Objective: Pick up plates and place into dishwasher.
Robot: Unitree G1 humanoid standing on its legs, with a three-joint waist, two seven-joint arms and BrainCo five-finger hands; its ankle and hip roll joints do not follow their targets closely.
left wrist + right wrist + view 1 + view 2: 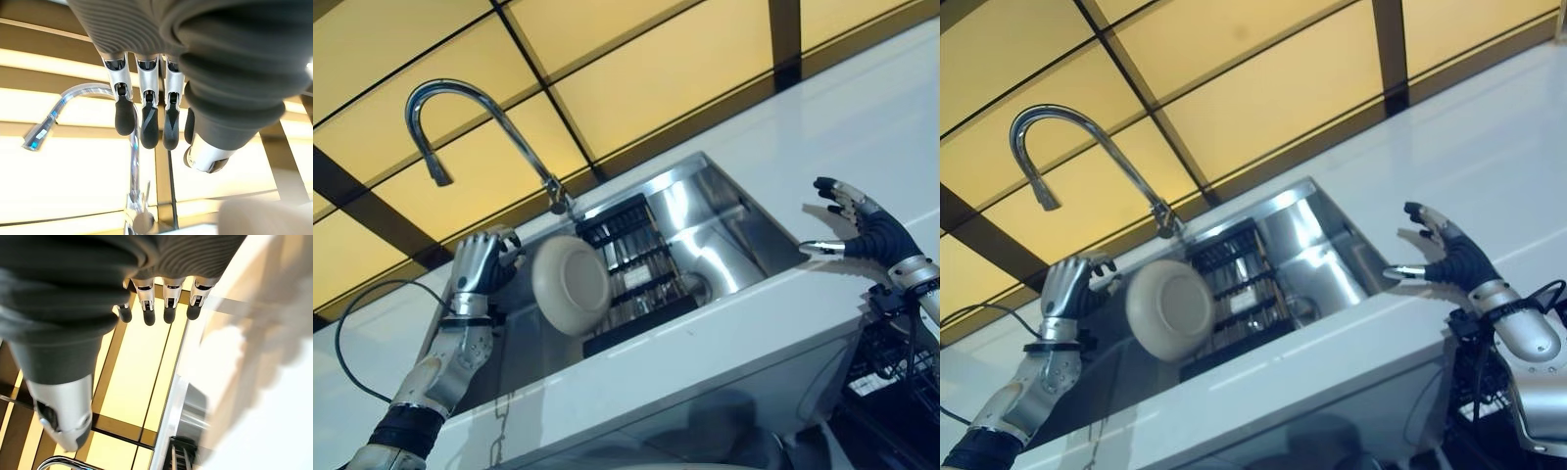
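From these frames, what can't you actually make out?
- Dishwasher rack: cut off by the picture's edge, under the right hand.
- Sink floor: hidden by the counter edge.
- Right wrist view: the near counter is blurred.

Silver-grey jointed arms end in the left hand (481, 260) and right hand (862, 227): silver fingers, dark tips, dark ribbed wrist covers.

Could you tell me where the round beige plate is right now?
In the eye views, the round beige plate stands on edge in the steel sink, between the left hand and the black dish rack, below the curved chrome tap.
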